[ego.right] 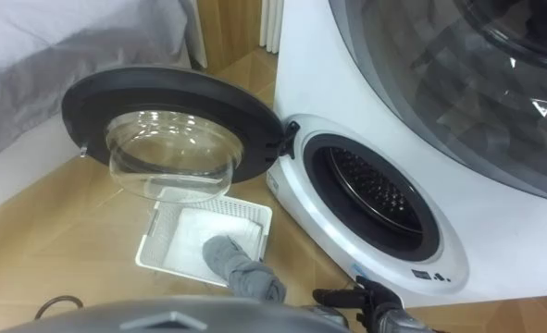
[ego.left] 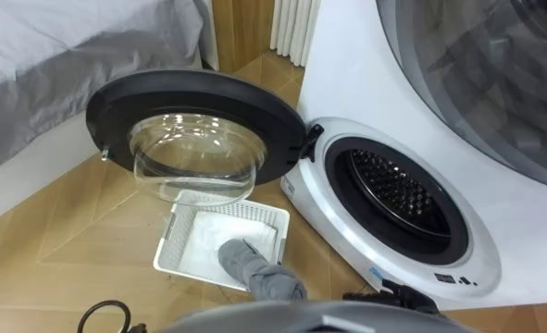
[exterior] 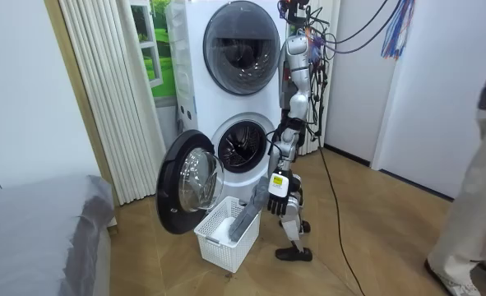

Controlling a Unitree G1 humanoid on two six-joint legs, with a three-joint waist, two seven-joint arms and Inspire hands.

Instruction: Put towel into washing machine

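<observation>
Room view: right hand (exterior: 280,187) open beside grey towel (exterior: 249,215) trailing into basket (exterior: 214,247).

We see soft, even indoor light, bright on the glossy white washing machine front (ego.left: 342,74). Highlights glint on the clear glass bowl of the black round door (ego.left: 194,157), a faint shadow falls on the pale wooden floor (ego.left: 69,240), and the dark perforated drum (ego.left: 398,194) lies dim.

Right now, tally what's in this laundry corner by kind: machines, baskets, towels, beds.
Front-loading machines: 2, the washing machine below with its door open, the upper machine shut.
Baskets: 1, the white basket.
Towels: 1, the grey towel.
Beds: 1, the bed.
Total: 5.
</observation>
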